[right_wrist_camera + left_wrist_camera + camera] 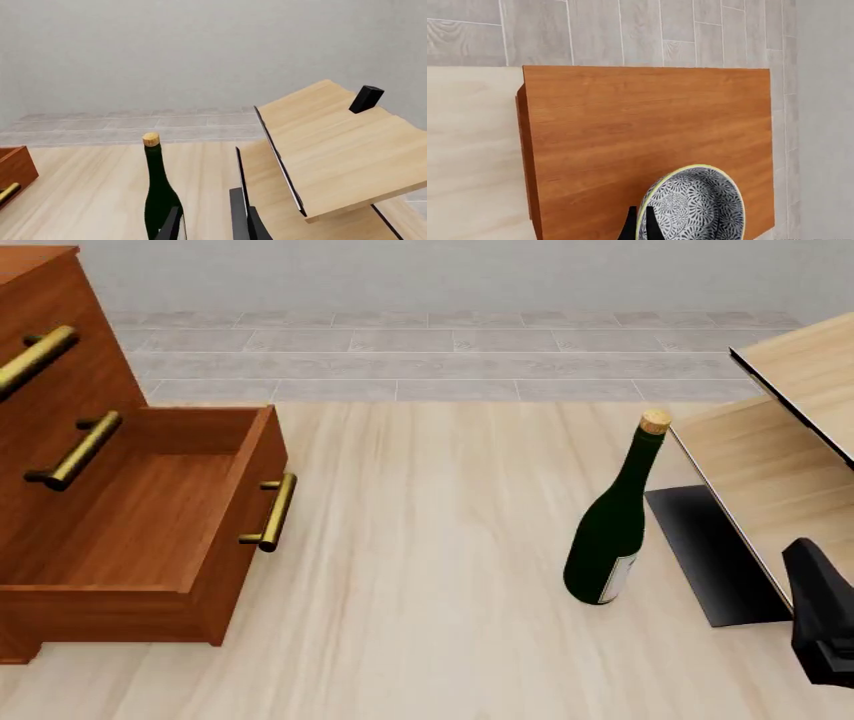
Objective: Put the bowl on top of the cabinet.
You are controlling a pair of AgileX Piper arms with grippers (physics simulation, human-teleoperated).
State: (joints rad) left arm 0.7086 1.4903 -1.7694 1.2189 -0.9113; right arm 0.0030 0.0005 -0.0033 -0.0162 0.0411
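In the left wrist view the bowl [697, 207], grey-white patterned with a yellow-green rim, hangs tilted over the near right part of the cabinet's flat reddish-brown top [647, 125]. My left gripper [640, 212] is shut on the bowl's rim, one dark finger [628, 227] outside and one inside. Whether the bowl touches the top cannot be told. The front view shows the cabinet [80, 360] at the left with brass handles; the bowl and left gripper are out of that view. My right gripper [207, 225] stands open and holds nothing, just beside the green bottle.
The cabinet's lowest drawer [147, 510] is pulled out and open. A green bottle [611, 530] with a cork stands mid-table. Pale wood furniture with black edging [774, 460] sits at the right. A dark part of the right arm [821, 625] shows at the lower right.
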